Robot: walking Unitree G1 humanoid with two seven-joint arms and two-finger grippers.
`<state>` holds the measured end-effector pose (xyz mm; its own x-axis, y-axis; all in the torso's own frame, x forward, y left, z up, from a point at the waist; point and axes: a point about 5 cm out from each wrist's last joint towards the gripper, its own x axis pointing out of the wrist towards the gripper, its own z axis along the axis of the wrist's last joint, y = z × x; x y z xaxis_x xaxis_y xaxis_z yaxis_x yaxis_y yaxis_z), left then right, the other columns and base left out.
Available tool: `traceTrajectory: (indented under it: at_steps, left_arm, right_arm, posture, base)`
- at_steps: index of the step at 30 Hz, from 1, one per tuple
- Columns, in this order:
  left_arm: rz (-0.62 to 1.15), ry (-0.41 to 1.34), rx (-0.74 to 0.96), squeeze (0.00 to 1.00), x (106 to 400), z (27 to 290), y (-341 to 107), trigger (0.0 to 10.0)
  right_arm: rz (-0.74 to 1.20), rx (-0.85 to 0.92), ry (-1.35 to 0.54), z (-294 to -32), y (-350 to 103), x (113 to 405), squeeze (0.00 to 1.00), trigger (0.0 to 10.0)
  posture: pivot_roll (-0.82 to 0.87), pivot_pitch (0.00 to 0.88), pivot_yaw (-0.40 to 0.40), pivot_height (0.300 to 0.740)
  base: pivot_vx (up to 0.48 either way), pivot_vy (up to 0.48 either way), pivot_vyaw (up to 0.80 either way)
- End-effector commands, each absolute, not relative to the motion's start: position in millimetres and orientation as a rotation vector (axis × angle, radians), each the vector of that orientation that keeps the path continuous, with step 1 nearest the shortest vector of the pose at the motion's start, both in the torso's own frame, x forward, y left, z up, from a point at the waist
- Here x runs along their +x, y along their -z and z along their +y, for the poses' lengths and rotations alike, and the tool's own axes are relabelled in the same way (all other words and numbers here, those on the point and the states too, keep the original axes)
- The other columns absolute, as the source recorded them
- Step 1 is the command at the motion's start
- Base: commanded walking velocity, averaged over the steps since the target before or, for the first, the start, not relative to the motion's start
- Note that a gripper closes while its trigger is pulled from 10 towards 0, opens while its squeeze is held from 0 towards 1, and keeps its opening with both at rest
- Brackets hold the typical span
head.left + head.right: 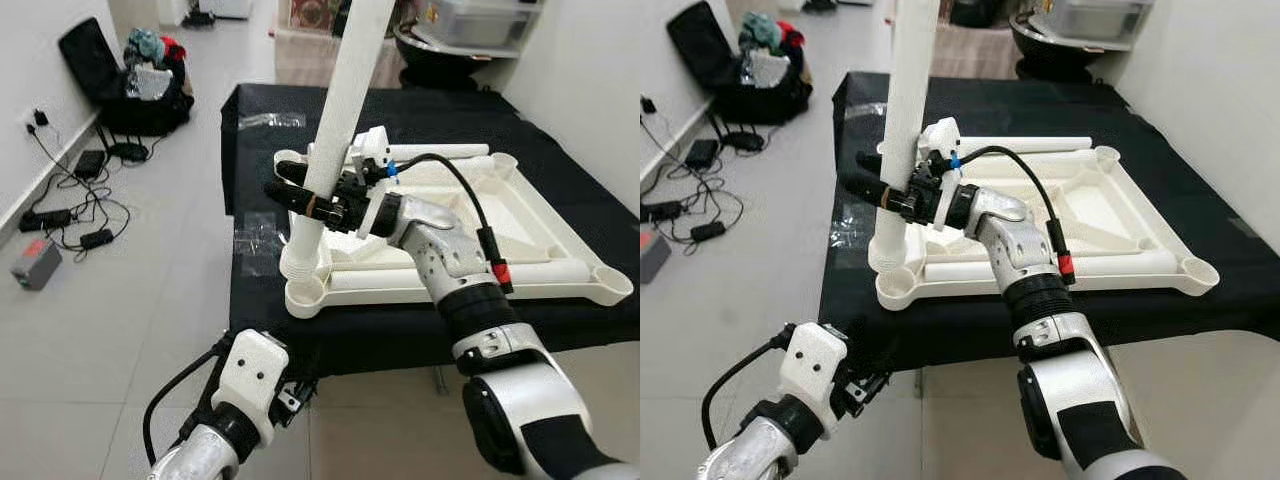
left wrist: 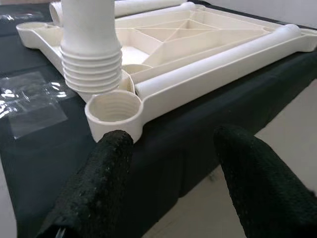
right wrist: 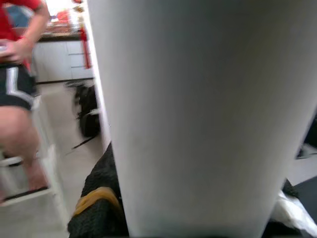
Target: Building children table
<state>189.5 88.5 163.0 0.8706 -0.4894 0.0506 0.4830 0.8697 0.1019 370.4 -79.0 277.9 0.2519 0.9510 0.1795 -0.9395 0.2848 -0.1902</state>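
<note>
Gripping a tall white leg (image 1: 340, 110), the right tool (image 1: 300, 198) stands it at the upturned tabletop's (image 1: 540, 225) near-left corner — black-draped counter (image 1: 260, 290), grey tiled floor (image 1: 130, 300); left tool (image 2: 168, 163) gapes apart, low.

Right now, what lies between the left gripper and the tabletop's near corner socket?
Only the black cloth's draped edge; left gripper hangs open just short of the corner socket, in the left wrist view.

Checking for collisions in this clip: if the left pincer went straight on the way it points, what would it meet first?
Most likely the open corner socket of the white tabletop, just ahead of the left pincer; the black cloth hangs below it. Depth is uncertain.
</note>
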Motion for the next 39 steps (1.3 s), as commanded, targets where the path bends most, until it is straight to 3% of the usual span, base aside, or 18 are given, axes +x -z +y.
traceTrajectory:
  at_steps: [1,12,39]
  left_arm:
    - [-0.047,0.529,0.078,0.0,185.8,88.3,-160.9,10.0]
    - [-0.021,0.5,0.084,0.0,183.1,92.7,-162.6,10.0]
    - [-0.003,0.502,0.093,0.0,186.0,92.8,-161.2,10.0]
  right_arm:
    - [-0.315,-0.072,-1.319,-82.1,-286.7,369.1,0.0,10.0]
    - [-0.304,-0.102,-1.432,-91.0,-287.3,368.0,0.0,10.0]
    - [-0.345,-0.157,-1.575,-68.6,-287.9,355.1,0.0,10.0]
  posture:
    - [0.09,0.234,-0.109,0.74]
    - [0.1,0.255,-0.111,0.74]
    - [0.1,0.253,-0.106,0.74]
  base:
    - [0.0,0.0,0.0]
    - [0.0,0.0,0.0]
    - [0.0,0.0,0.0]
